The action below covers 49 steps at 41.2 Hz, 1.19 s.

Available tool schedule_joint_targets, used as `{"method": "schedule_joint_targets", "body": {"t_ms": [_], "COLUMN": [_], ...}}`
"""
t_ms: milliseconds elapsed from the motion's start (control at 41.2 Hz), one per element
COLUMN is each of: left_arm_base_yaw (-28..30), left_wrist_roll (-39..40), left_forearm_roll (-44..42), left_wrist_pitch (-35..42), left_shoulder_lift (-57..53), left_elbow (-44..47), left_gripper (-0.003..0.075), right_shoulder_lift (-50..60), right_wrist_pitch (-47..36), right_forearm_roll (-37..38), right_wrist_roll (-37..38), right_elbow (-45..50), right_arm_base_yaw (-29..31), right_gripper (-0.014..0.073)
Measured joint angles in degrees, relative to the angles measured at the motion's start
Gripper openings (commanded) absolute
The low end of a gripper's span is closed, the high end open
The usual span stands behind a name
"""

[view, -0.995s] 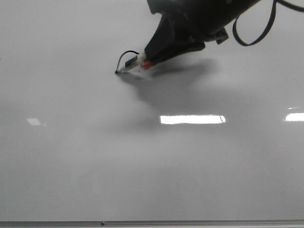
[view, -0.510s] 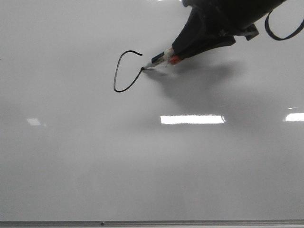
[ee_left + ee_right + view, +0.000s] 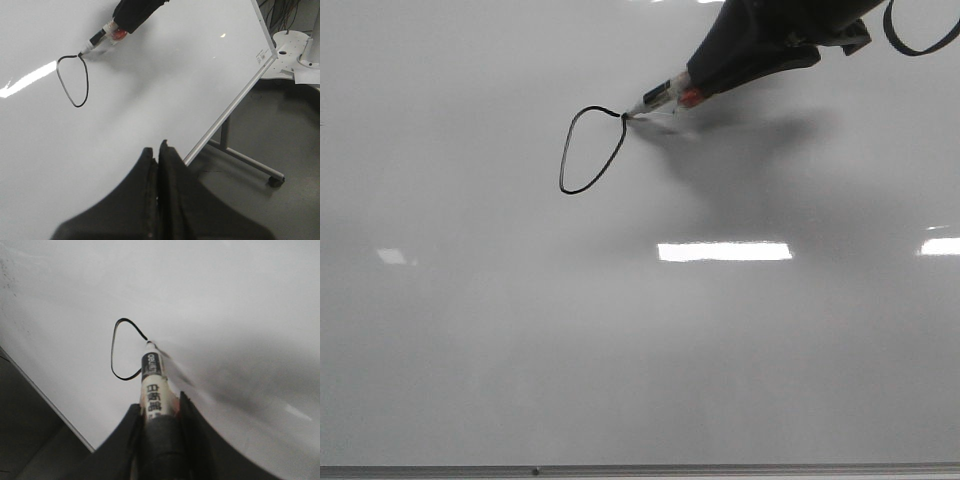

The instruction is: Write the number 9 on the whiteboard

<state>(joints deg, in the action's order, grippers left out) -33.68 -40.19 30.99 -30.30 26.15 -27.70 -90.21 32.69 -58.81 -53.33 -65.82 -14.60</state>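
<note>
The whiteboard (image 3: 620, 350) fills the front view, with a thin metal edge strip (image 3: 720, 468) along its bottom. A thin black line on it forms a closed narrow oval loop (image 3: 562, 165), the number 9's loop with no tail. My right gripper (image 3: 705, 82) comes in from the upper right, shut on a white marker (image 3: 660, 97). The marker's tip touches the board at the loop's top right. The right wrist view shows the marker (image 3: 151, 380) between the jaws and the loop (image 3: 112, 355). My left gripper (image 3: 159, 147) is shut and empty, off the board, facing the loop (image 3: 88, 80).
Bright rectangular light reflections (image 3: 724, 251) lie on the board's middle and right. A black cable (image 3: 910, 40) hangs by the right arm. In the left wrist view the board's metal stand leg and wheel (image 3: 272, 180) stand on the grey floor beyond its edge.
The marker tip swept down the left side, round the bottom and up the right side to the top, closing the loop. The right gripper moved right and upward.
</note>
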Motion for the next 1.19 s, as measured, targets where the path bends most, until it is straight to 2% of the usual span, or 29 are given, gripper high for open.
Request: {"method": "schedule_joint_targets", "body": {"t_ms": [243, 413, 631, 849, 946, 1019, 1116, 1189], "left_arm_base_yaw": [0.0, 0.0, 0.0, 0.0, 0.0, 0.0, -0.14, -0.92], "left_wrist_roll": [0.0, 0.0, 0.0, 0.0, -0.1, -0.74, -4.79, -9.25], "left_forearm_roll": [0.0, 0.0, 0.0, 0.0, -1.05, -2.26, -2.96, -3.2], "left_wrist_pitch": [0.0, 0.0, 0.0, 0.0, -1.61, -3.17, -4.29, -4.94], "left_shoulder_lift": [0.0, 0.0, 0.0, 0.0, 1.33, 4.56, 11.12, 16.63], "left_elbow": [0.0, 0.0, 0.0, 0.0, -0.46, -2.02, -5.32, -7.82], "left_gripper": [-0.0019, -0.0019, -0.0019, -0.0015, 0.0049, 0.0148, 0.0329, 0.0412], "right_shoulder_lift": [-1.19, -4.53, -9.66, -3.62, 1.95, 4.99, 7.54, 8.34], "right_wrist_pitch": [1.67, 2.59, 0.16, 0.15, 3.95, 6.9, 10.89, 13.01], "right_forearm_roll": [2.63, 8.35, 10.45, 11.2, 12.08, 13.5, 16.85, 19.45], "right_wrist_roll": [1.37, 4.77, 5.45, 2.97, -1.28, -3.9, -6.31, -6.78], "right_elbow": [0.26, 5.56, 10.38, 10.25, 8.7, 6.85, 4.21, 2.47], "right_arm_base_yaw": [-0.16, -2.4, -6.32, -9.72, -11.9, -13.38, -15.27, -16.71], "right_gripper": [-0.0058, -0.0058, -0.0058, -0.0058, -0.0058, -0.0058, -0.0058, -0.0058]}}
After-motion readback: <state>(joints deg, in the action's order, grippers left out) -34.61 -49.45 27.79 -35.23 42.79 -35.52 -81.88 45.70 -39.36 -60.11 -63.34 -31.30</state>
